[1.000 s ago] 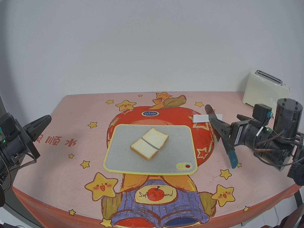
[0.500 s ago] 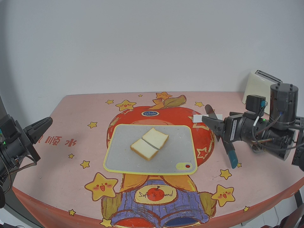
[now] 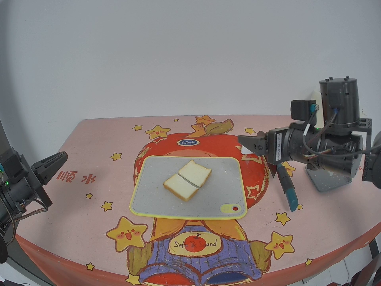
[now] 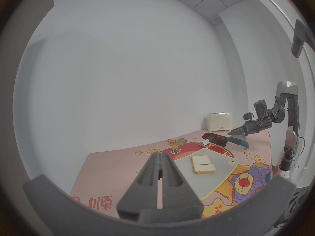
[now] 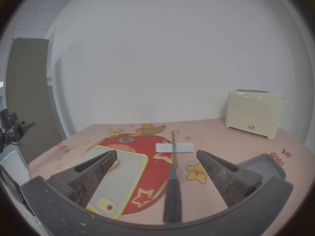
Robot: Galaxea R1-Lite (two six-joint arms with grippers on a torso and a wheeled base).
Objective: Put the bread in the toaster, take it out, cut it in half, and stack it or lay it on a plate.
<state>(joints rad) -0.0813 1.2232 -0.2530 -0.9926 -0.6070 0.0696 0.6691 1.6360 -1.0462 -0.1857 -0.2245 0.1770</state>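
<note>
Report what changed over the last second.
The open right gripper rose above the knife and shifted toward the robot's left; the knife lies where it was. The left gripper dipped slightly. The bread halves, cutting board and toaster stayed put.

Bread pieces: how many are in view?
2. Both lie side by side on the cutting board: the far half and the near half. None appears hidden.

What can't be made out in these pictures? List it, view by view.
Knife: head view, most of the blade lies behind the right tool.
Toaster: head view, the right arm mostly covers it; right wrist view looks side-on, so its slots' contents cannot be told.
Bread: right wrist view, the tool's finger hides nearly all of it.
</note>
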